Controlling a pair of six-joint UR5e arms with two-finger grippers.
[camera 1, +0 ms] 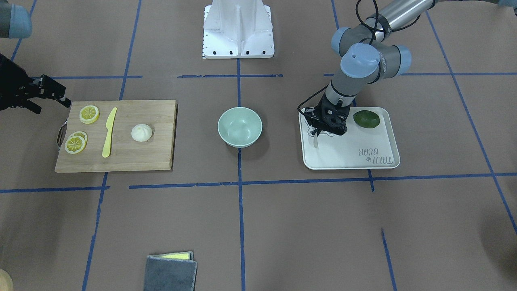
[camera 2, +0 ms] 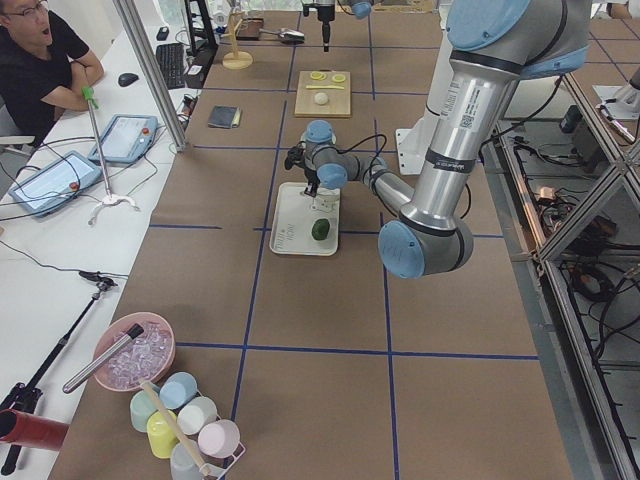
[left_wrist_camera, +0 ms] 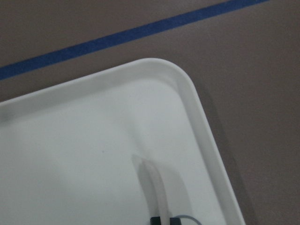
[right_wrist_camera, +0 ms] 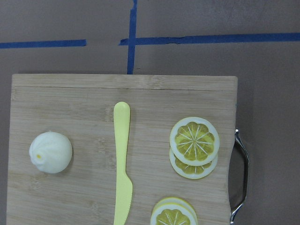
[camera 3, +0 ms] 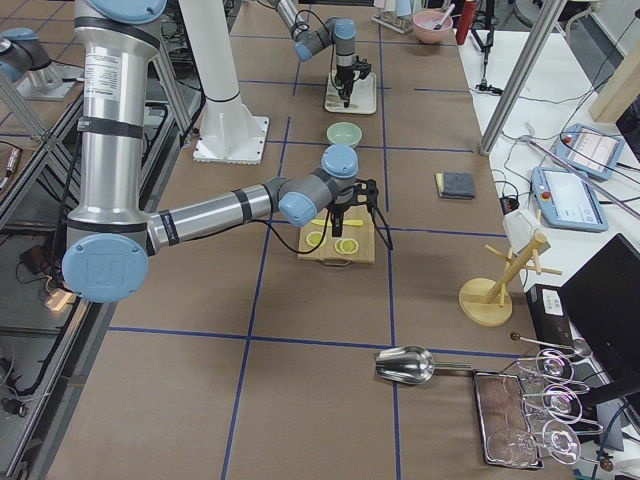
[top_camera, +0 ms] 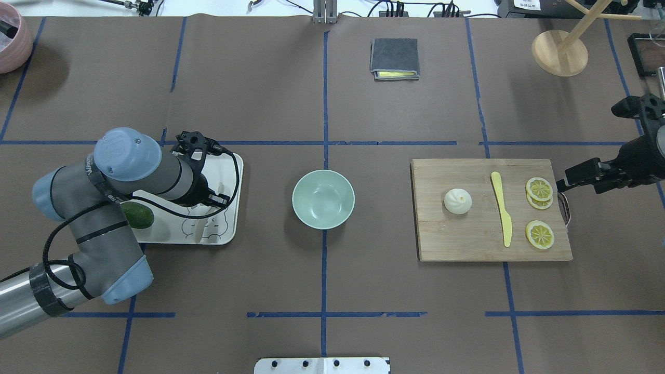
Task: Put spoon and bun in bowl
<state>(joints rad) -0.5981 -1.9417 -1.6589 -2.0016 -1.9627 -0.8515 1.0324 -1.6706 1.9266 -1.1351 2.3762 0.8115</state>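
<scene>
You're on the spoon step: left hand [camera 1: 316, 133] looks clenched on the spoon [camera 1: 315, 142] at the tray [camera 1: 363, 162]. Next you'd lift it clear and carry it to the bowl [camera 1: 240, 126].

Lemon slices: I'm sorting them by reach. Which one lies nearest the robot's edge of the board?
The lemon slice lying apart beside the knife blade; the other two slices overlap farther out.

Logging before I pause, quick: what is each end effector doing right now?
Left end effector: closed on the spoon.
Right end effector: open, holding nothing.
</scene>
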